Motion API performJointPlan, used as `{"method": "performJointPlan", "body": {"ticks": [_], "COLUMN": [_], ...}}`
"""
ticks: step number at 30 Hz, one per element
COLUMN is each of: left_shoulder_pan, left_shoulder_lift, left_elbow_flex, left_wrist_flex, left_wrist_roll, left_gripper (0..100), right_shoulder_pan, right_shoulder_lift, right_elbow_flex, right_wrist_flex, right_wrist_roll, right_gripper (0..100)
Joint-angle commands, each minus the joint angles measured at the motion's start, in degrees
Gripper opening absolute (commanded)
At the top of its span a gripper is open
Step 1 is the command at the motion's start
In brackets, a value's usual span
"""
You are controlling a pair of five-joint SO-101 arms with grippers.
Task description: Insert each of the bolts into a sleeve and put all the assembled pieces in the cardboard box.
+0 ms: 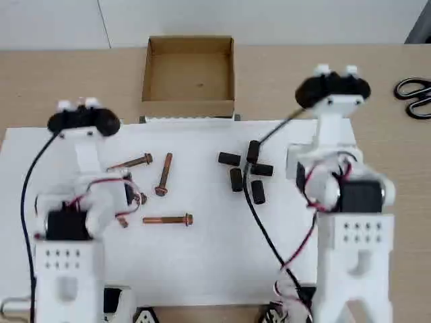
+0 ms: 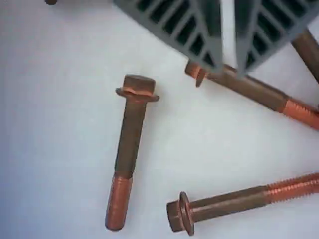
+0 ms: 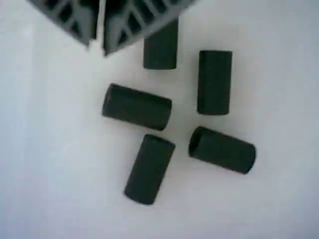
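From above, the cardboard box [image 1: 188, 106] sits open at the far edge of the white sheet [image 1: 202, 256]. The bolts [image 1: 163, 173] lie loose in front of the box toward the left arm, and the sleeves [image 1: 246, 171] are clustered in front of it toward the right arm. At the left wrist, the left gripper [image 2: 230, 67] hangs over one bolt's shank, jaws drawn to a thin slit, gripping nothing. At the right wrist, the right gripper [image 3: 98, 47] hovers just beside five sleeves, jaws likewise almost together
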Motion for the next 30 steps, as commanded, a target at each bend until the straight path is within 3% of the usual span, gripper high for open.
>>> {"method": "performJointPlan", "body": {"ticks": [1,5,13,21,30], "left_shoulder_pan": [-0.35,-1.23,-3.52,-3.52,-3.52], "left_shoulder_lift": [12.92,23.47,41.76,51.96,60.57], "left_elbow_flex": [-12.97,-19.74,-20.88,-20.79,-20.70], "left_wrist_flex": [4.75,9.85,5.63,-2.46,-7.56], "left_wrist_roll": [-0.26,-2.37,-22.59,-21.36,-18.90], "left_gripper": [1,1,1,1,1], "right_shoulder_pan": [-1.45,-1.71,-8.04,-15.69,-14.90], "right_shoulder_lift": [10.51,21.85,41.45,47.87,56.66], "right_elbow_flex": [-16.70,-27.87,-39.74,-44.48,-44.75], "right_wrist_flex": [6.64,11.65,17.10,17.19,13.85], "right_wrist_roll": [0.62,1.85,-5.98,-12.48,-12.66], "right_gripper": [0.4,0.4,0.5,12.4,12.5]}}
